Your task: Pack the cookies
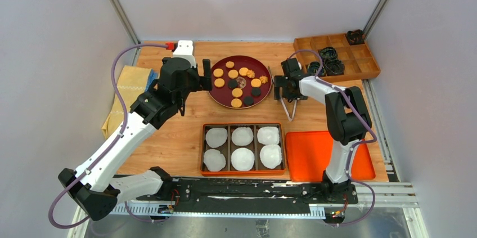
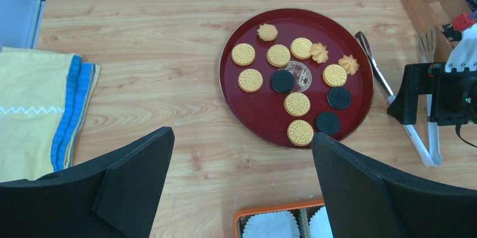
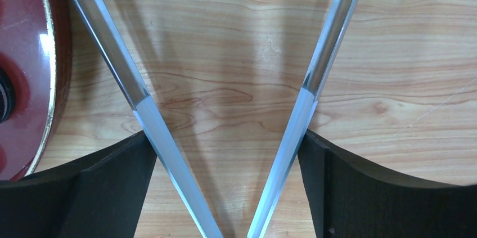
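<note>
The cookies [image 1: 237, 93] lie on a round dark red plate [image 1: 211, 83] at the back of the table: flat golden ones, black ones and a few knobbly orange ones. The left wrist view shows the cookies [image 2: 297, 104] and the plate [image 2: 264, 117] ahead of my left gripper [image 2: 242, 137], which is open and empty; it hovers at the plate's left edge [image 1: 206, 76]. My right gripper [image 1: 285, 93] is right of the plate, open, low over metal tongs [image 1: 290, 111]. The two arms of the tongs [image 3: 152, 125] pass between its fingers [image 3: 118, 187], close against the pads.
An orange-rimmed tray [image 1: 202, 148] holds several white fluted paper cups [image 1: 242, 158], near the arms' bases. An orange lid [image 1: 329, 156] lies to its right. A wooden compartment box [image 1: 337, 55] sits at the back right, a folded yellow and blue cloth [image 1: 126, 97] at the left.
</note>
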Controlling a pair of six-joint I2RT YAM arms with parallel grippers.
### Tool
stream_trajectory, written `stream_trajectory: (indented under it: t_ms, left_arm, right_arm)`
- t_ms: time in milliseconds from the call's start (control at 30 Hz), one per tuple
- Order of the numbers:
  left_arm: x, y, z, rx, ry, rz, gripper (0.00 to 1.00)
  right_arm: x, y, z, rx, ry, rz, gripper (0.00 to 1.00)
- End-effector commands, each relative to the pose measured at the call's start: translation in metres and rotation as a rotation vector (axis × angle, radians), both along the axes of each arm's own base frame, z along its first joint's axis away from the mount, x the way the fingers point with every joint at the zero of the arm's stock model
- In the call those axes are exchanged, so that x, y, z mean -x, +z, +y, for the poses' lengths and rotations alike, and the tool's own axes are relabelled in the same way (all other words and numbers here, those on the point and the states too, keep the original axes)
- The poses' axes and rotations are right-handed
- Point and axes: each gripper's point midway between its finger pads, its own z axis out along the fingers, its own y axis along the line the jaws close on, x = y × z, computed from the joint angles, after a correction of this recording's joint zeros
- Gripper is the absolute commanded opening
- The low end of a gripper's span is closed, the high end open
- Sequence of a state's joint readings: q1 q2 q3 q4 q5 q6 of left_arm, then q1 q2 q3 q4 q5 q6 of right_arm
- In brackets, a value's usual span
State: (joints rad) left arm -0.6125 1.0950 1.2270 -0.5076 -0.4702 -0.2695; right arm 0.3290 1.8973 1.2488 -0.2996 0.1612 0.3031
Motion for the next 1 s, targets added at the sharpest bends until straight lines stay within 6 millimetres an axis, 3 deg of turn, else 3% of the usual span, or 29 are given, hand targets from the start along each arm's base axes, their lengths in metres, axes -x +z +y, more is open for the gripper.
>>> stream_trajectory:
  t_ms: [0,133,333,467,700,967]
  left_arm:
    - [0.003,0.004,-0.001,0.013,-0.017,-0.014,1.00]
    - [0.003,0.001,-0.003,0.019,-0.017,-0.007,1.00]
    - [0.003,0.000,-0.005,0.027,-0.022,-0.002,1.00]
    - [0.003,-0.001,-0.006,0.031,-0.023,0.000,1.00]
    - [0.002,-0.005,-0.006,0.034,-0.021,0.006,1.00]
    - [0.002,-0.008,-0.008,0.042,-0.023,0.013,1.00]
  right_arm:
    - [0.013,-0.016,-0.018,0.056,-0.034,0.065,0.93]
    - [0.013,-0.005,-0.020,0.065,-0.034,0.040,0.82]
    - [0.021,0.028,-0.025,0.070,-0.044,-0.022,0.67]
    - [0.027,0.055,-0.026,0.067,-0.039,-0.077,0.65]
    - [0.029,0.121,-0.023,0.075,0.004,-0.178,0.63]
    - [0.047,0.128,-0.017,0.074,0.062,-0.155,0.55]
